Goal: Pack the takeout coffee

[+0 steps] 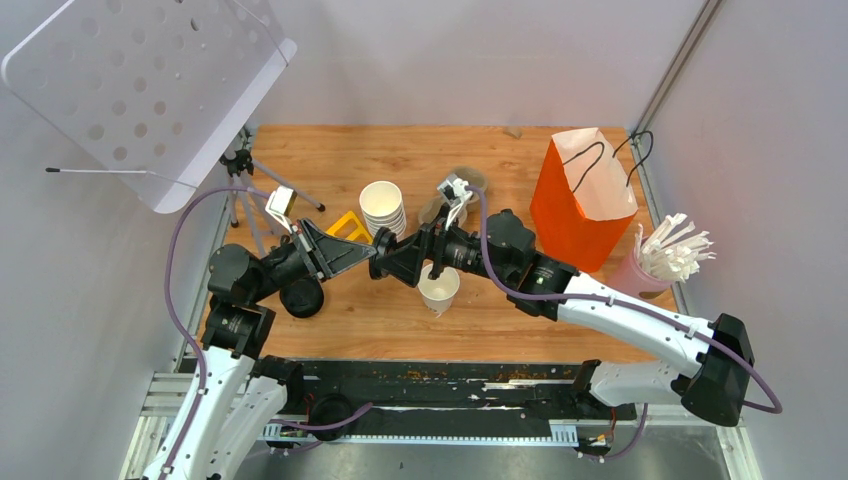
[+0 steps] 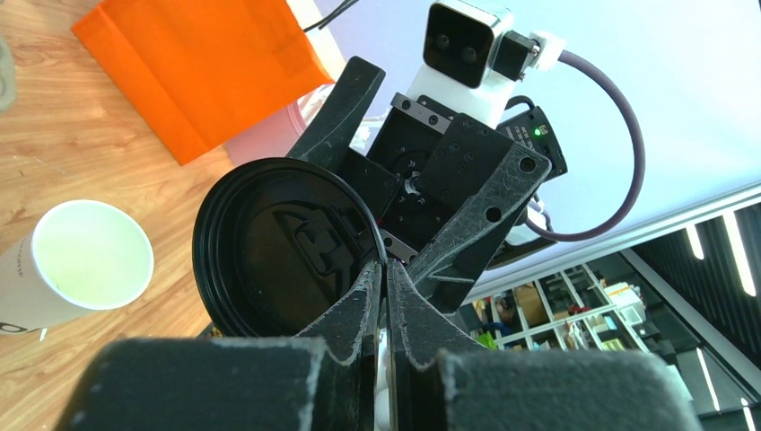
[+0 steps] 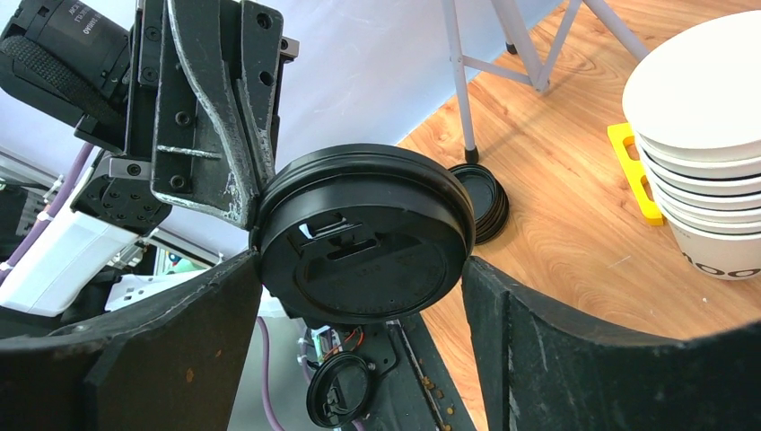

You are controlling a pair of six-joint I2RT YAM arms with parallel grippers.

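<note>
Wood bench (image 1: 400, 330) under it all. Stack of lidless white cups (image 1: 383, 207) just behind left end effector (image 1: 368, 250); yellow plastic piece (image 1: 348, 226) beside the stack, on its L. Black lid stack (image 3: 485, 202) lies L of that end effector, near a tripod (image 1: 245, 175) foot. Orange paper bag (image 1: 580, 205) upright, well R of right end effector (image 1: 392, 262); pink holder w/ white sticks (image 1: 672, 255) just R of the bag.

My left gripper (image 2: 386, 274) is matte black, scuffed pale along its edges. The lid (image 2: 287, 242) is glossy black too. The cup (image 2: 85, 260) is white with dark lettering. Far right, the bag (image 1: 575, 215) is orange. The table (image 1: 400, 320) is warm wood grain.
</note>
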